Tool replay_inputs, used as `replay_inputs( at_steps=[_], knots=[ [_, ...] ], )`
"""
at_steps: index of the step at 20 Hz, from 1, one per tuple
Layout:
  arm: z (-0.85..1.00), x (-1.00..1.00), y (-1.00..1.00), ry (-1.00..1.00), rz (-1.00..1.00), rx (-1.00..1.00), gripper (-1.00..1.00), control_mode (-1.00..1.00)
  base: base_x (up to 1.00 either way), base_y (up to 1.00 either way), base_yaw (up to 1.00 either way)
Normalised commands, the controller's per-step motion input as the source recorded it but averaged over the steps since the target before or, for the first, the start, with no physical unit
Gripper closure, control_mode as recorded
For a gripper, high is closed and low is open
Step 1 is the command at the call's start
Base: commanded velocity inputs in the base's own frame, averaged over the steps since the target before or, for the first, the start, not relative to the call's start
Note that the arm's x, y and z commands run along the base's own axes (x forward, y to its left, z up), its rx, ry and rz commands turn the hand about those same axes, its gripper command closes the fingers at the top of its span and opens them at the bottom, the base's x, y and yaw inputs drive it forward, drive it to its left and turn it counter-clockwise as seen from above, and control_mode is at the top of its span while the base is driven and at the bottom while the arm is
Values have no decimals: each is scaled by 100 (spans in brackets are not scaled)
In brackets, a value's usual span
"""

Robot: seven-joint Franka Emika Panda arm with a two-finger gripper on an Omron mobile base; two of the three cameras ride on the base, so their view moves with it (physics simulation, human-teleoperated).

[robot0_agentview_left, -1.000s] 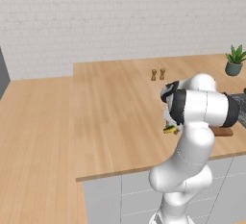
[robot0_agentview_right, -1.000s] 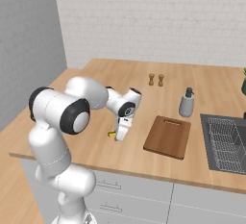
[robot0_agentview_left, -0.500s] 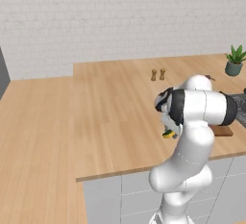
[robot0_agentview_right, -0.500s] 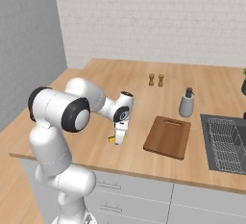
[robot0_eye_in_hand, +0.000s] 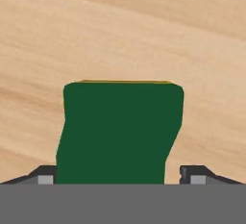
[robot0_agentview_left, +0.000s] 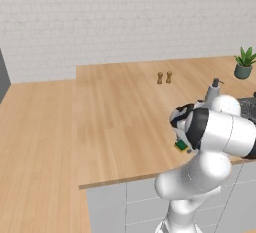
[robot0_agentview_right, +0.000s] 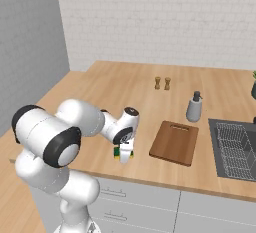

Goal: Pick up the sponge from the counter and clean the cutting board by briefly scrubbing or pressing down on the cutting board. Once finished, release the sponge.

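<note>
The sponge, dark green on top with a thin yellow rim, lies on the light counter near its front edge. My gripper points down over it, open. The left fingertip sits at the sponge's edge and a gap shows before the right fingertip. In the right base view the gripper is low over the sponge, a hand's width left of the dark brown cutting board. In the left base view the sponge peeks out beside my forearm, on the counter.
A grey soap dispenser stands behind the board. Two small shakers are farther back. A sink with a wire rack lies right of the board. A potted plant stands at the far right. The counter's front edge is just below the sponge.
The hand has come down and toward the counter's front edge with the sponge. The jaws now stand wider than the sponge.
</note>
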Motion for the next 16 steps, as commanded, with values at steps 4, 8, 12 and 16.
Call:
replay_inputs(
  at_steps=[4, 8, 12, 16],
  knots=[
    [-4, -3, 0, 8, 4, 0, -100, -100, 0, 0, 0],
    [12, -18, -19, 5, 10, 4, -100, -100, 0, 0, 0],
    [39, -23, -14, -5, 12, 6, -100, -100, 0, 0, 0],
    [57, -19, 0, -19, 14, 0, -100, -100, 0, 0, 0]
  ],
)
